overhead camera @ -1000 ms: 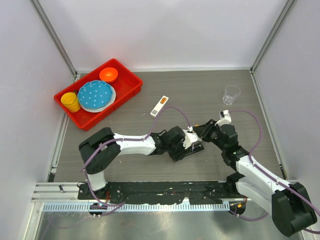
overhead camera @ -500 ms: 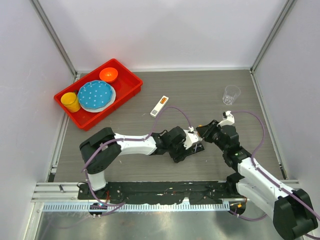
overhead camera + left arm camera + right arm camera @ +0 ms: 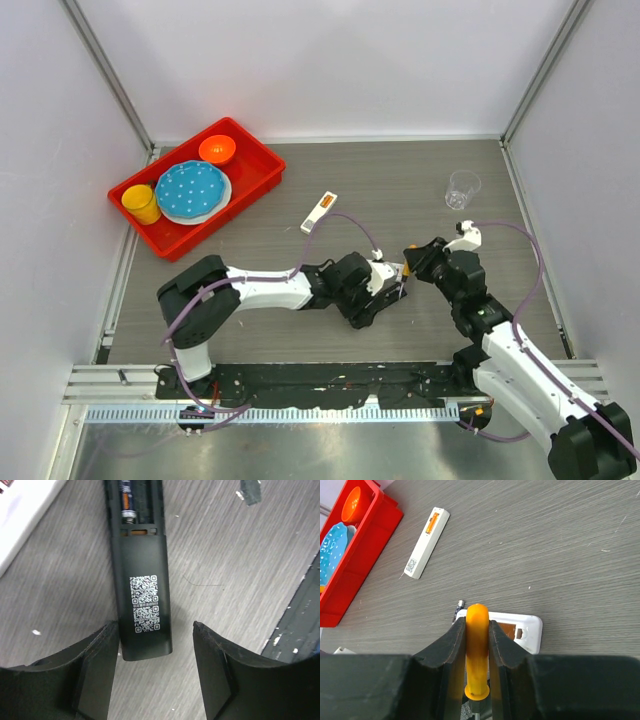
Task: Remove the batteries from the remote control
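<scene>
The black remote (image 3: 142,595) lies back-up on the table, its battery bay open at the far end. One battery (image 3: 128,497), orange and dark, sits in the bay. My left gripper (image 3: 156,630) is open, its fingers either side of the remote's near end, the left finger (image 3: 95,660) close against it. My right gripper (image 3: 477,622) is shut on the orange screwdriver handle (image 3: 477,650), held above a white piece (image 3: 522,627) with an open slot. A white remote (image 3: 426,542) farther off shows an orange battery (image 3: 431,521). In the top view, both grippers (image 3: 385,292) (image 3: 411,268) meet mid-table.
A red tray (image 3: 255,158) at the back left holds a blue plate (image 3: 190,190), an orange bowl (image 3: 217,150) and a yellow cup (image 3: 141,203). A clear cup (image 3: 461,188) stands at the back right. A small dark cylinder (image 3: 458,609) lies beside the white piece.
My right gripper has pulled back to the right and up, away from the black remote, with the screwdriver still in it. The left gripper has stayed at the remote.
</scene>
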{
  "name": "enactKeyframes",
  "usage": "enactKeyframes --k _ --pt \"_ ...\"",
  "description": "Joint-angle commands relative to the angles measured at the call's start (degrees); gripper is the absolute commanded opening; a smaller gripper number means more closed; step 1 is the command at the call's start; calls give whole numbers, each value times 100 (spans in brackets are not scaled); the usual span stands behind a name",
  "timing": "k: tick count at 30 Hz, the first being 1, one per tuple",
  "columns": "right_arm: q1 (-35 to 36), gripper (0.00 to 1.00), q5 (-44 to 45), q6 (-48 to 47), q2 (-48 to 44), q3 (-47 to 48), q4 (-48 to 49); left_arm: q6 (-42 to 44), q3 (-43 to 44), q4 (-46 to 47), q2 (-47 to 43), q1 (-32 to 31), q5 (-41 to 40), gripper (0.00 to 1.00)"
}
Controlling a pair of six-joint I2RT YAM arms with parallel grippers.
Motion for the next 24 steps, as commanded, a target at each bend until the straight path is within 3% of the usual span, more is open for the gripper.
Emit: enactKeyframes --k 1,8,18,24 --pt "4 1 274 -137 -156 224 -105 -862 -154 -688 126 -150 419 63" --pt "4 1 292 -172 -261 233 -184 -1311 205 -442 442 -616 560 61" --pt "4 1 353 -278 -252 198 -254 -1250 970 -257 846 -608 481 60" --pt "4 1 362 -331 -217 197 -219 -996 840 -143 575 -529 700 59"
